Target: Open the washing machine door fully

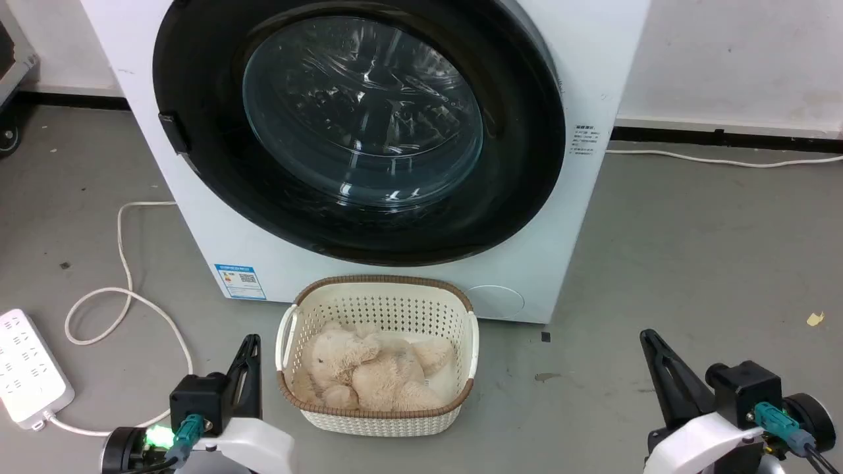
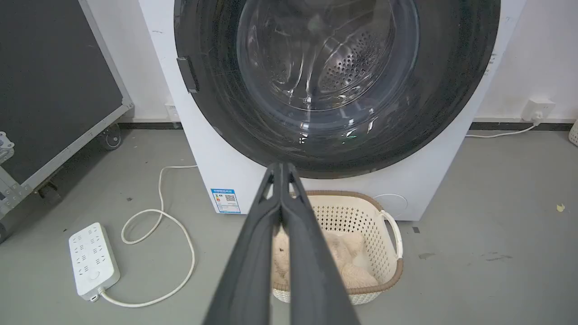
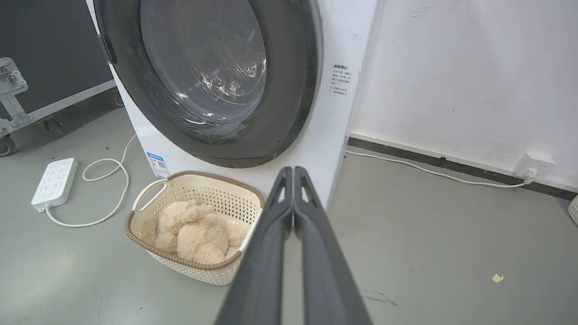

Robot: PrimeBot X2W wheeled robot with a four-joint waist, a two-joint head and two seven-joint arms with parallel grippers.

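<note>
Left claw [image 1: 250, 342] is pinched shut on nothing, well short of the washing machine [image 1: 593, 59]. Its blue label [image 1: 240, 281] carries a QR code; the print is too small to read. The washing machine door [image 1: 359, 125] sits closed in the front. Glossy rim and bulging glass look slippery, rigid and heavy; the small black tab [image 1: 172, 131] on its left edge seems the likeliest hold. The text block [image 1: 585, 139] right of it is illegible. Right claw [image 1: 649, 339] is likewise closed and empty.
</note>
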